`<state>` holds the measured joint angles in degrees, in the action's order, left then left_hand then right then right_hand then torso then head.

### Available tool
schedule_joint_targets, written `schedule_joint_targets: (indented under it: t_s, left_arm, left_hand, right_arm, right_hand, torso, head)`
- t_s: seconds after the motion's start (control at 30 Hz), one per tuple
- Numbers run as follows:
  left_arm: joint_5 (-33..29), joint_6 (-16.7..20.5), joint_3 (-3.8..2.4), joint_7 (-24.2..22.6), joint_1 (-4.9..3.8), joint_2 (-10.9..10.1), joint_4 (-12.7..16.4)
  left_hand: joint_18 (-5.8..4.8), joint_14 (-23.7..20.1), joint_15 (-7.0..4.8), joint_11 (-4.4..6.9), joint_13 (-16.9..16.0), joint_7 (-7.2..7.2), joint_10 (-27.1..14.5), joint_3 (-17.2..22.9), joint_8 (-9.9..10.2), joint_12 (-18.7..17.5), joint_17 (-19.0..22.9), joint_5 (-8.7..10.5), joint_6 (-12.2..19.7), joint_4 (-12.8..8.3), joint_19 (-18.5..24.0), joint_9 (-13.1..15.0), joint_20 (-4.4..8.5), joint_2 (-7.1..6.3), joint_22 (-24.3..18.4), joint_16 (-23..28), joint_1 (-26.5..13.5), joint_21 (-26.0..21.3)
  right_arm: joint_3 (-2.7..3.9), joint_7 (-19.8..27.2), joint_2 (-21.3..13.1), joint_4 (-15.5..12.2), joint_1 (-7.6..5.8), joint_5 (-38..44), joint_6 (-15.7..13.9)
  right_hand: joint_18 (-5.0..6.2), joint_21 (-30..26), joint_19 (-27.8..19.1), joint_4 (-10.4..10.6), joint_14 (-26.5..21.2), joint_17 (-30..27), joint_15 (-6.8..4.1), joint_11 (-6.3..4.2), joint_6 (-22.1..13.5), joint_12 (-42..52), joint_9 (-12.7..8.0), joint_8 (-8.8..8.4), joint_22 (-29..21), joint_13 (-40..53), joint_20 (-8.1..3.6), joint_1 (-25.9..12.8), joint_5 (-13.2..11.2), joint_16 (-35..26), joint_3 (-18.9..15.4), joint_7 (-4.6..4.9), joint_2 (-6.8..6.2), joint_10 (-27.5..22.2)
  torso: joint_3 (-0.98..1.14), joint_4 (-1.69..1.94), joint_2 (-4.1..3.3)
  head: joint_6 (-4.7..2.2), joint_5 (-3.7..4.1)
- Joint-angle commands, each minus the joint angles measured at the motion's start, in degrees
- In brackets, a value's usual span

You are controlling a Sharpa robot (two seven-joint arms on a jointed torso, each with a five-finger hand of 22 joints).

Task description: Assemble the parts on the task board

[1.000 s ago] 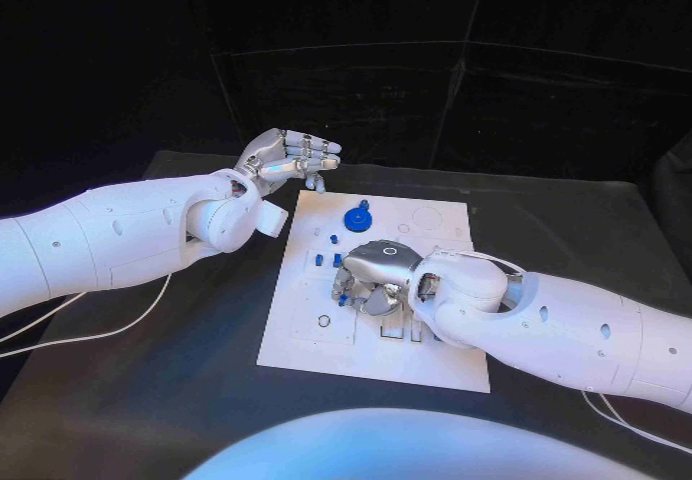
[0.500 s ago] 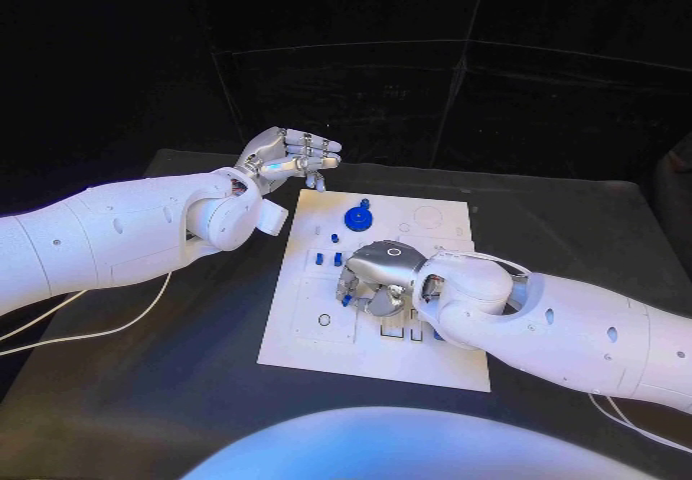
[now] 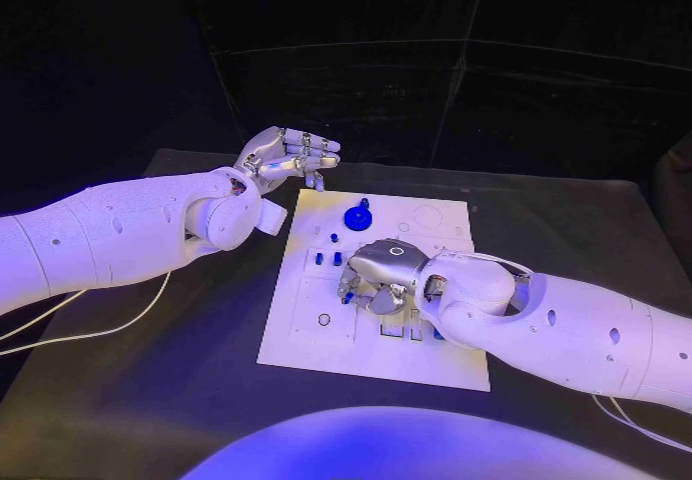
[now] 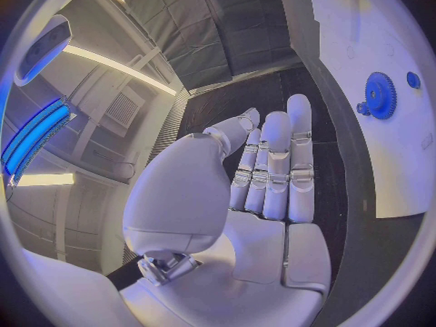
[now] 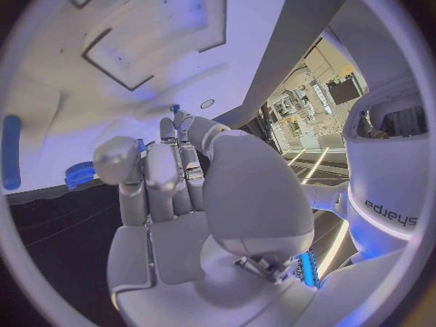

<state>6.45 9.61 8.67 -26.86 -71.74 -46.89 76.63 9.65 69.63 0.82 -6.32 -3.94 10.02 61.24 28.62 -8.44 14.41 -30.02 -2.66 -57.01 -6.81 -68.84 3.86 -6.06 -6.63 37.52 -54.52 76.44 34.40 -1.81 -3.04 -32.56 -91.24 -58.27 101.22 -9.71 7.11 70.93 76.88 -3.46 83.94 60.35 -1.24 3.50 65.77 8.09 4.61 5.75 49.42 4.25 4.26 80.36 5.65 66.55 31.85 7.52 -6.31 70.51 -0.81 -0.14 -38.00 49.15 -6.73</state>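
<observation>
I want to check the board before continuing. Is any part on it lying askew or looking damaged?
Nothing stands out. The task board lies flat on the table, the blue gear sits at its far end, and the right hand hovers over its middle, hiding some parts beneath.

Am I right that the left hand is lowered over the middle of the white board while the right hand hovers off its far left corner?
Not quite: the hands are swapped. In the head view the right hand is over the middle of the white board, and the left hand hovers off its far left corner.
</observation>
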Motion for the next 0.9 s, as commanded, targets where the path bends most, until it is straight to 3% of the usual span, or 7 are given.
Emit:
schedule_joint_targets:
  t_s: [0.03,0.27,0.9]
  left_arm:
    - [-0.28,-0.76,-0.05,-0.19,-0.12,0.07,0.03]
    - [-0.28,-0.88,-0.05,-0.01,-0.12,0.1,0.02]
    - [-0.28,-1.13,-0.05,0.31,-0.16,0.05,0.09]
  left_hand:
    - [0.72,-0.55,0.01,0.06,0.1,0.38,-0.46,0.02,0.22,0.26,0.09,-0.26,0.16,-0.38,0.28,-0.06,-0.05,0.37,-0.08,0.24,-0.02,-0.35]
    - [0.72,-0.57,0.01,0.05,0.1,0.38,-0.5,0.02,0.22,0.25,0.11,-0.26,0.16,-0.39,0.29,-0.06,-0.05,0.37,-0.08,0.24,-0.02,-0.36]
    - [0.71,-0.66,0.06,-0.01,0.13,0.42,-0.74,-0.04,0.25,0.21,0.21,-0.26,0.24,-0.44,0.4,-0.06,-0.09,0.34,-0.08,0.26,-0.08,-0.38]
  right_arm:
    - [0.02,-0.93,0.17,0.05,-0.06,0.72,-1.11]
    - [0.03,-1.03,0.45,0.29,-0.05,1.06,-0.81]
    - [0.03,-1.49,1.36,0.7,-0.06,4.49,3.54]
  right_hand:
    - [-0.29,0.37,0.23,-0.11,1.6,-0.05,-0.14,0.18,0.05,-0.26,0.08,-0.09,0.08,-0.03,0.02,-0.64,0.31,0.31,0.18,0.33,0.17,-0.21]
    - [-0.29,0.37,0.23,-0.11,1.6,-0.05,-0.14,0.18,0.05,-0.26,0.08,-0.09,0.08,-0.03,0.02,-0.64,0.31,0.31,0.18,0.33,0.17,-0.21]
    - [-0.27,0.36,0.12,-0.16,1.55,-0.24,-0.1,0.2,0.01,-0.33,0.08,-0.2,-0.03,-0.06,0.08,-1.05,0.29,0.26,0.0,0.32,0.0,-0.29]
  torso:
    - [-0.03,0.05,-0.02]
    - [-0.04,0.06,0.0]
    - [-0.04,0.05,0.03]
  head:
    - [0.11,-0.02]
    - [0.23,-0.03]
    - [0.46,-0.21]
